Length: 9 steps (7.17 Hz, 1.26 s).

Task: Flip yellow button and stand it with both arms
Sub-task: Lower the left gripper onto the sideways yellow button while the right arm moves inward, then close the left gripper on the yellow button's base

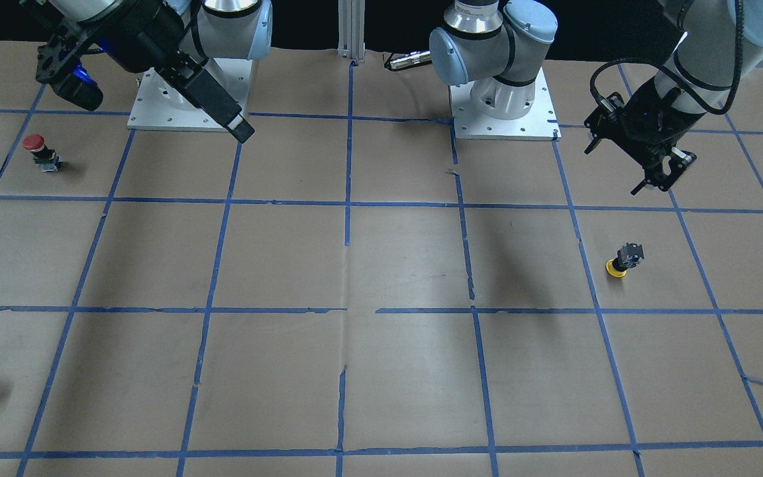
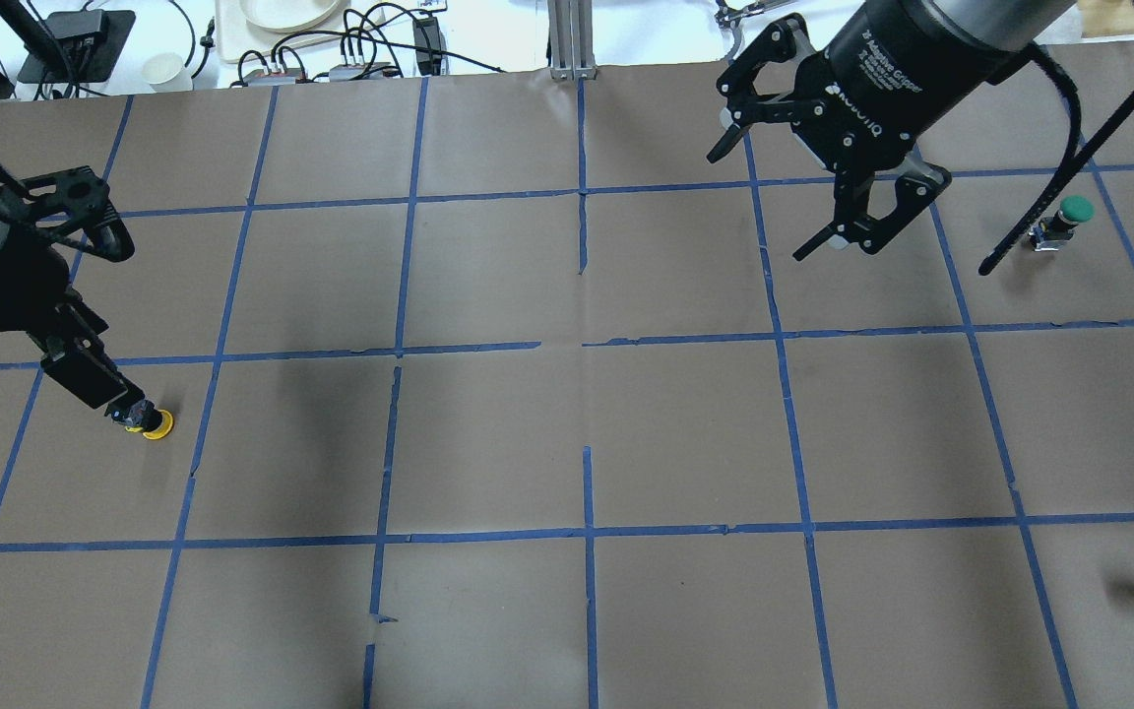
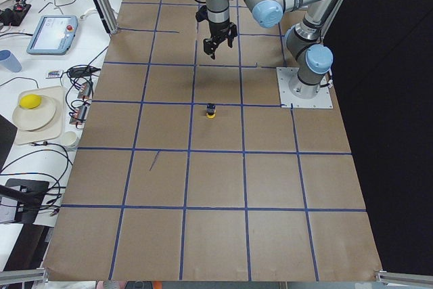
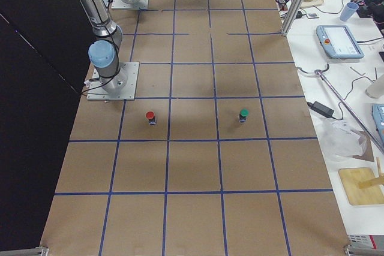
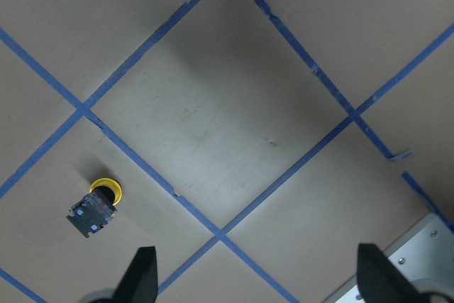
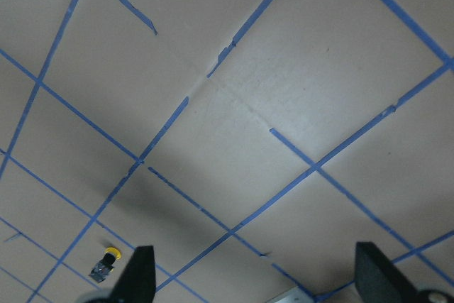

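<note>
Left gripper [image 1: 613, 171]: I read jaws spread wide, nothing held, raised above table [image 1: 408, 265]. Yellow button [image 1: 623, 260] stands on table below it, outside finger span, not touching either finger. Appears cap down, black body up. Right gripper [image 2: 762, 205]: likewise spread and empty, well apart from yellow button and green button [image 2: 1076, 209].

We hold our left gripper [image 5: 259, 278] and right gripper [image 6: 257, 278] aloft, both angled downward, jaws spread wide and empty.
</note>
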Available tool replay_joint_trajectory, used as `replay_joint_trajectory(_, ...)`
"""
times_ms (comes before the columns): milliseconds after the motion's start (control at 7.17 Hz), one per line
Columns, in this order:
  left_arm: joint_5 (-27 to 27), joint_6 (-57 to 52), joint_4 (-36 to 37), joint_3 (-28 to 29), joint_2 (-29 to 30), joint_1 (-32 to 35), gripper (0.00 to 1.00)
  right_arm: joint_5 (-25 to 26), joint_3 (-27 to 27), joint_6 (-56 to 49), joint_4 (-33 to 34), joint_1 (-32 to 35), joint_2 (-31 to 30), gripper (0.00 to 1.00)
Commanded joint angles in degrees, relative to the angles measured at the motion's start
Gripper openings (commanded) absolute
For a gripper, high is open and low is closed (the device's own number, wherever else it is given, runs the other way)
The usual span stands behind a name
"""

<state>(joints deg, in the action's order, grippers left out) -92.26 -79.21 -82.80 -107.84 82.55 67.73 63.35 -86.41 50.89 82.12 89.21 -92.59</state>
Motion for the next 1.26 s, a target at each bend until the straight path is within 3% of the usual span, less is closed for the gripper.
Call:
replay_joint_trajectory(0, 0.15, -19.25, 13.14, -5.86, 1.29, -1.98, 0.97, -4.88, -1.12, 9.21, -0.55, -0.26, 0.04, 1.0)
replay_joint_trajectory(140, 0.23, -25.66, 19.28, -8.76, 2.34, -2.68, 0.95, -8.29, -2.17, 9.32, -0.29, -0.35, 0.04, 1.0)
replay_joint_trajectory(558, 2.0, -44.21, 25.12, -8.97, 12.6, -6.99, 0.95, -8.58, -4.02, 8.62, -0.29, -0.96, -0.13, 1.0)
replay_joint_trajectory(837, 1.38, -49.35, 27.95, -8.62, 17.27, -7.34, 0.95, -8.42, -4.12, 8.26, -0.12, -1.05, -0.05, 1.0)
replay_joint_trajectory(1116, -4.47, -49.46, 28.75, -8.62, 17.91, -7.34, 0.95, -8.41, -4.12, 8.61, -0.47, -1.05, -0.13, 1.0)
